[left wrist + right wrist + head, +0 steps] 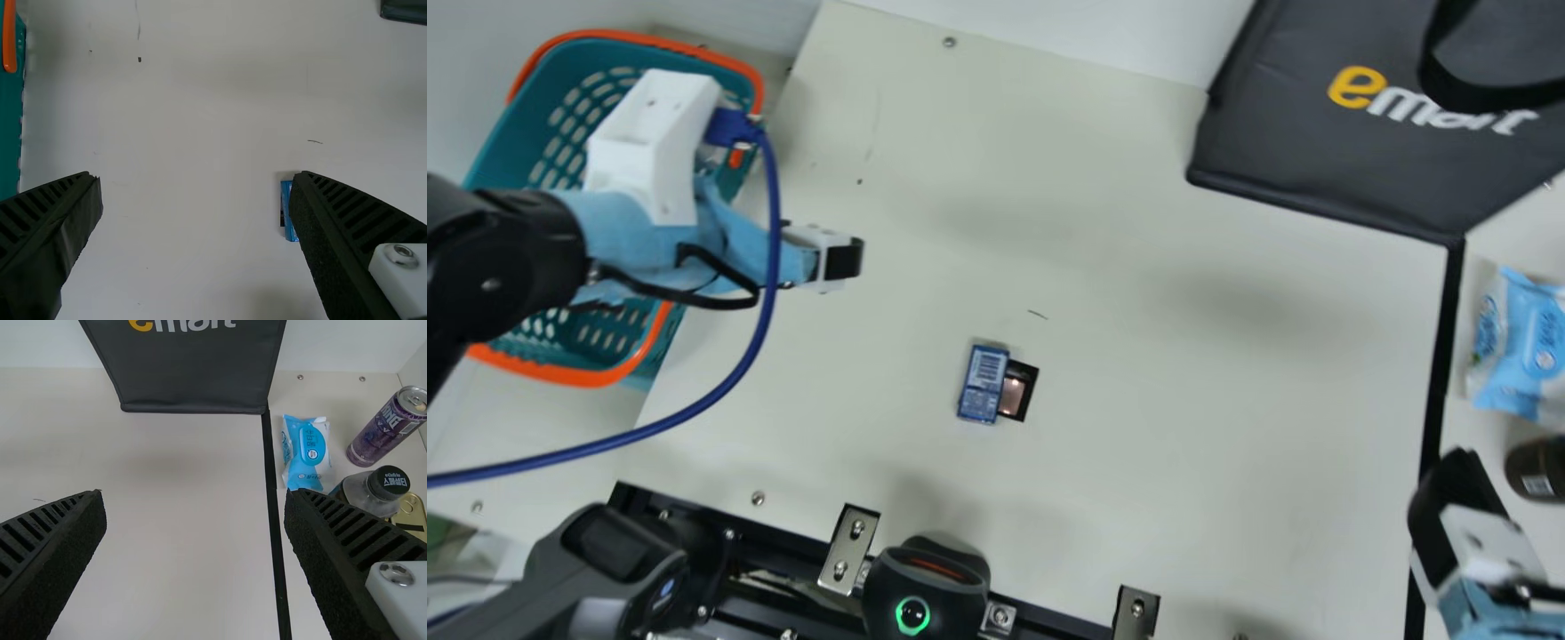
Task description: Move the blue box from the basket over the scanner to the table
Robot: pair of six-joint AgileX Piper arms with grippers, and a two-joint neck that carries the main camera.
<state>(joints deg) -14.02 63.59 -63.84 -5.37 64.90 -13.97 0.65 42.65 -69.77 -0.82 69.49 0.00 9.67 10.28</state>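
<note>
Blue box [983, 384]: on surface [1183, 427], placing seemingly done
Left gripper [195, 175]: jaws released; should retreat next
Right gripper [195, 493]: jaws released

The light on the table [1183, 400] is soft and fairly bright. Faint grey shadows with fuzzy edges lie on it in all 3 views. A tiny bright spot shines in the small dark window [1011, 396], and a green ring [899, 615] glows. The left wrist view looks a bit dim.
</note>
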